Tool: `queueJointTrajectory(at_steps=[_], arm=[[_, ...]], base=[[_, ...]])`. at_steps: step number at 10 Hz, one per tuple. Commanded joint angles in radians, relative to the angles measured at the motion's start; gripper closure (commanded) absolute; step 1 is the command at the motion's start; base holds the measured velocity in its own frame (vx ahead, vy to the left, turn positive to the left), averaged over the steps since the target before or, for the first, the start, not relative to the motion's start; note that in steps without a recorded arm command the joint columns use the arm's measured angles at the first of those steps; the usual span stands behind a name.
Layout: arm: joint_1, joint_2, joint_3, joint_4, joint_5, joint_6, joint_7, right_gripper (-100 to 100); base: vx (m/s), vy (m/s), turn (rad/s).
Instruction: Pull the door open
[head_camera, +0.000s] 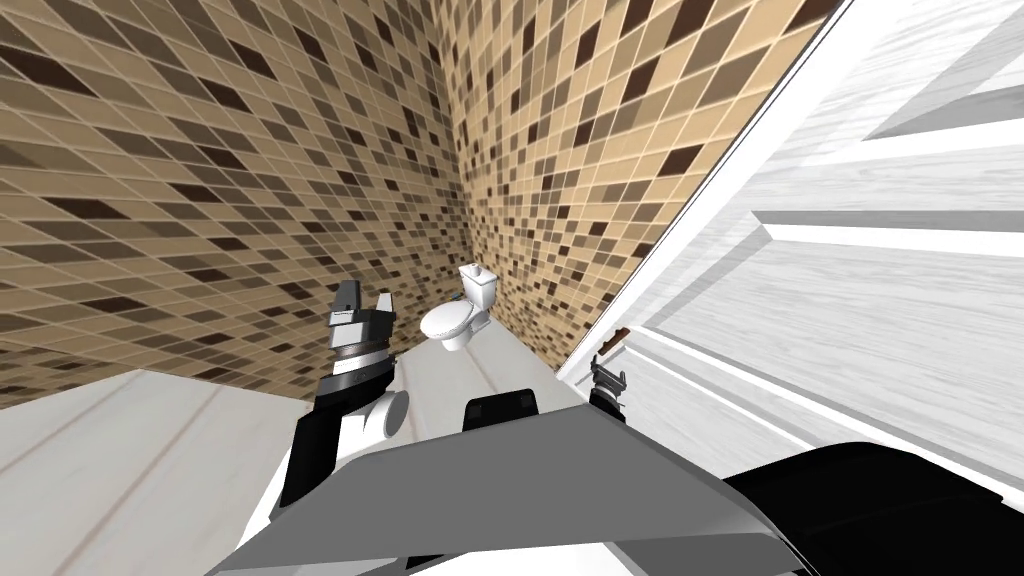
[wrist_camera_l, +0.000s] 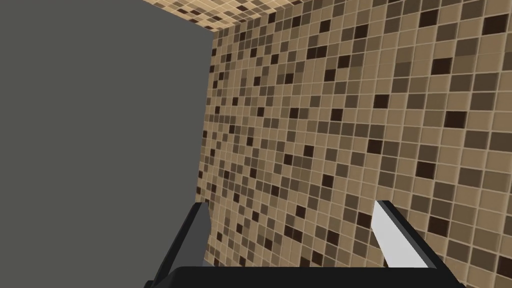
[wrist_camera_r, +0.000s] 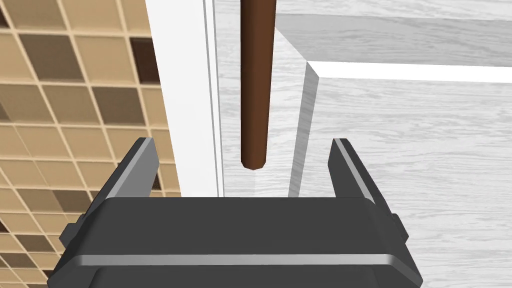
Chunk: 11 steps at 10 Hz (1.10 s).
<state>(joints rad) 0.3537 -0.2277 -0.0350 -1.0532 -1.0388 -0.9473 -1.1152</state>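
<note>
A white panelled door fills the right side of the head view, set in a white frame. Its brown bar handle sticks out near the door's edge. My right gripper sits just below the handle. In the right wrist view the brown handle points down between the fingers of my right gripper, which is open; the handle's tip lies between the fingertips without touching them. The door panel is close behind. My left gripper is raised to the left, open, with nothing in it.
Brown mosaic tile walls meet in a corner ahead. A white toilet stands in that corner on the pale floor. A flat dark grey surface is beside the left gripper.
</note>
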Motion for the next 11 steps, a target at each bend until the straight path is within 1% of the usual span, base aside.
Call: queueJointTrajectory(at_steps=[1,2,3,4,5,6,8,10,11], arm=[[-0.015,-0.024,0.011,0.034,0.007,0.001,-0.034,-100],[-0.020,-0.032,0.015,0.044,0.009,0.001,-0.044,-100],[-0.031,-0.048,0.022,0.067,0.014,0.001,-0.067,-100],[-0.036,-0.057,0.026,0.079,0.016,0.002,-0.080,-100],[-0.048,-0.075,0.035,0.104,0.021,0.002,-0.105,-100],[-0.053,-0.084,0.039,0.116,0.024,0.002,-0.117,-100],[-0.074,-0.116,0.054,0.161,0.033,0.003,-0.162,-100],[-0.088,-0.137,0.064,0.191,0.039,0.004,-0.192,-100],[-0.082,-0.123,0.068,0.184,0.040,0.002,-0.183,-100]], base=[[0.148,-0.028,-0.134],[0.197,-0.021,-0.111],[0.181,-0.047,-0.107],[0.169,-0.057,-0.080],[0.162,-0.076,-0.130],[0.150,-0.065,-0.091],[0.150,-0.098,-0.106],[0.114,-0.135,-0.074],[0.024,-0.029,-0.006]])
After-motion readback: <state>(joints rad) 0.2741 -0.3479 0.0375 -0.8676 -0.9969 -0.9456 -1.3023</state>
